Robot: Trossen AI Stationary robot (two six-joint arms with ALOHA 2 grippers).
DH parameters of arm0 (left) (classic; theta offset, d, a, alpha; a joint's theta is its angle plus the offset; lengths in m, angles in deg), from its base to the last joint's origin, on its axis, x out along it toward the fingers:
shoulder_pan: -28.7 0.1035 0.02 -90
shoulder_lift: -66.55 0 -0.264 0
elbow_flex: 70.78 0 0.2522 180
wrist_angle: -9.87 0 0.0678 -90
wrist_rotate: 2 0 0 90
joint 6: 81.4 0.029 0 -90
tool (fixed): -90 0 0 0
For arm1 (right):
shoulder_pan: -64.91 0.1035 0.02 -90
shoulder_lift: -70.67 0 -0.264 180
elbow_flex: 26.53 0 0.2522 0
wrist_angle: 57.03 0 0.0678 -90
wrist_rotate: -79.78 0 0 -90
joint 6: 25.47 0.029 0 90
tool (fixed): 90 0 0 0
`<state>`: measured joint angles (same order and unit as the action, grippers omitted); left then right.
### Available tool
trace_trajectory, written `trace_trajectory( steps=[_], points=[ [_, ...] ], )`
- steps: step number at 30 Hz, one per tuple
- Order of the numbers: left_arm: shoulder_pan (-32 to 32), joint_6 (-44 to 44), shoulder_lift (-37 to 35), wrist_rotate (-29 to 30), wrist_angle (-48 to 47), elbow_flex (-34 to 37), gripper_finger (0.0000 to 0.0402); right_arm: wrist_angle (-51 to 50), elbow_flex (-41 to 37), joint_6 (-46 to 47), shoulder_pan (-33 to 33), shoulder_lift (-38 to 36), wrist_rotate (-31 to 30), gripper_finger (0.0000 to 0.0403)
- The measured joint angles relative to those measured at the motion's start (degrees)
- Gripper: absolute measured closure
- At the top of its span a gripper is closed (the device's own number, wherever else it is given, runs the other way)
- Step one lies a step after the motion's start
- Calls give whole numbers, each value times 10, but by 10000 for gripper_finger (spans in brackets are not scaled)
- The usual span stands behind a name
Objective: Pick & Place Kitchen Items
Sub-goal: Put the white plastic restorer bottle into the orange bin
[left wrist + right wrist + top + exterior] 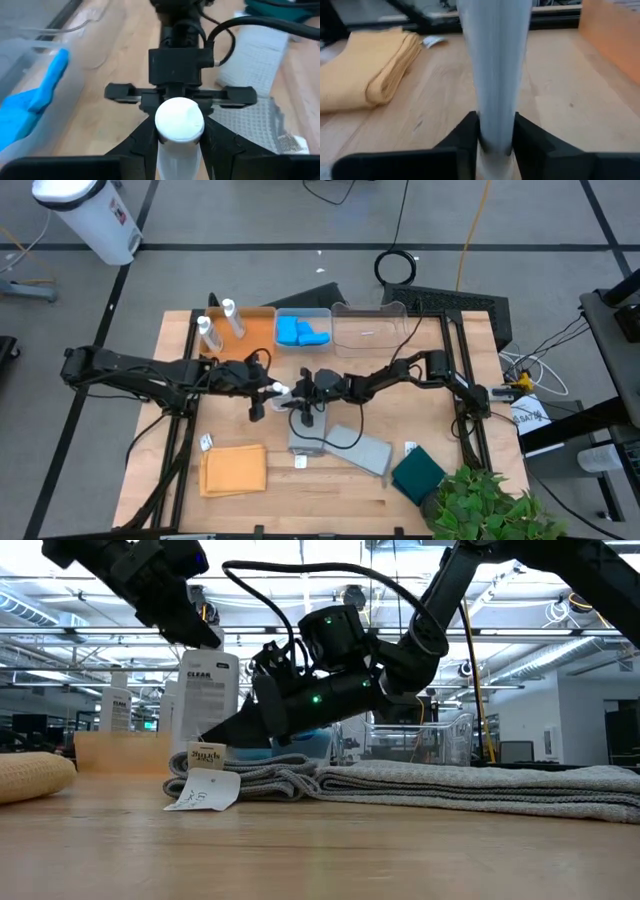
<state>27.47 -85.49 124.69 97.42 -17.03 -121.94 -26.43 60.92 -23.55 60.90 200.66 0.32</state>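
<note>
Mid-handover at frame centre: we had both the left gripper (179, 145) and right gripper (496, 135) pinching one white bottle (208, 695). Sponges (301, 333) sat binned upper centre, two bottles (218, 323) in the tray; grey (352, 446), orange (234, 469), green (417, 473) cloths remained.

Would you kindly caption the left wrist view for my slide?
Left gripper and right gripper both clasp a white capped bottle above the wooden table.

We see a robotics lab, wooden surface (330, 480) on grey floor, loose cables (398, 268), ceiling trusses (90, 635) behind.
</note>
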Motion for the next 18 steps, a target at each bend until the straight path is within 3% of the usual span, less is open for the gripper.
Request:
trace_trajectory(
  steps=[11, 18],
  points=[
    [-8, -35, -28, 82, -120, -111, 285, -144, -1, 6, 0, -112, -4, 158],
    [-6, -17, -60, 118, -130, -141, 285, -237, -4, 4, 5, -127, 9, 91]
  ],
)
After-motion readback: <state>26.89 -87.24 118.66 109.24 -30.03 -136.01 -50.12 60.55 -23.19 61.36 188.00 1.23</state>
